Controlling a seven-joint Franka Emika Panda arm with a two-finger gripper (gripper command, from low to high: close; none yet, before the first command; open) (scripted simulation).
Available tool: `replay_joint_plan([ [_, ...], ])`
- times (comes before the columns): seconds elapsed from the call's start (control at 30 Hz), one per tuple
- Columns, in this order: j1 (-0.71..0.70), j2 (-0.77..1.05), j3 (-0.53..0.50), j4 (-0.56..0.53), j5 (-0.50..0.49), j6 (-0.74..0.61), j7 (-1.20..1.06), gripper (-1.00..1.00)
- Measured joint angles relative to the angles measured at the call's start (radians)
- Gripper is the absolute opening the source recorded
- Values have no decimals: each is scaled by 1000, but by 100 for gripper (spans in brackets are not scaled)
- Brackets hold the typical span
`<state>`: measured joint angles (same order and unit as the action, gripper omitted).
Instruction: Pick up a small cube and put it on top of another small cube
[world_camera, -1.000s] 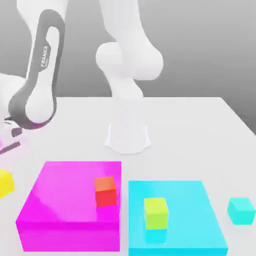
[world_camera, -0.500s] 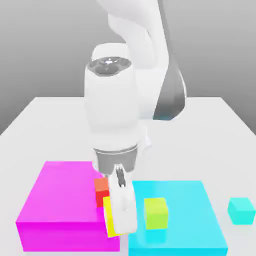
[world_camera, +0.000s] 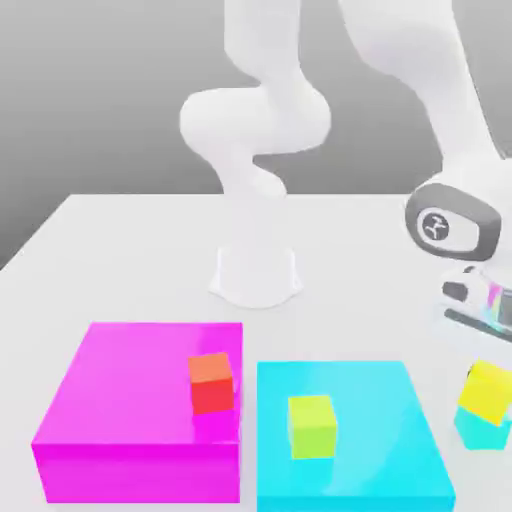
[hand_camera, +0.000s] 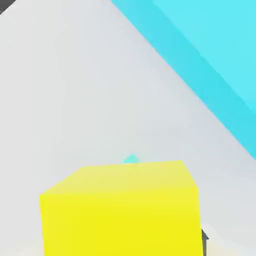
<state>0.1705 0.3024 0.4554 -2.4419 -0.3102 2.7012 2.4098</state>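
Note:
The small yellow cube (world_camera: 487, 388) is held, slightly tilted, above the small teal cube (world_camera: 480, 430) at the exterior view's right edge. Just the lower part of the teal cube shows beneath it. My gripper (world_camera: 484, 335) holds the yellow cube between its fingers. In the hand view the yellow cube (hand_camera: 122, 210) looms large and near, with a sliver of the teal cube (hand_camera: 131, 159) peeking out behind it.
A large flat cyan block (world_camera: 350, 440) carrying a lime cube (world_camera: 311, 426) lies just left of the teal cube. Further left stands a magenta block (world_camera: 130, 400) with a red-orange cube (world_camera: 212, 382). The arm's white base (world_camera: 256, 270) stands behind them.
The arm has swung from the exterior view's left, across the middle, to the right edge, bringing the yellow cube along. That cube is now held above the teal cube.

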Motion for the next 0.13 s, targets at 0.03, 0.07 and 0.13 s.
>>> replay_joint_plan([
  [0.03,0,0,0,0,0,0,0,100],
  [0.07,0,0,0,0,0,0,0,100],
  [0.13,9,9,-5,1,-10,4,7,100],
])
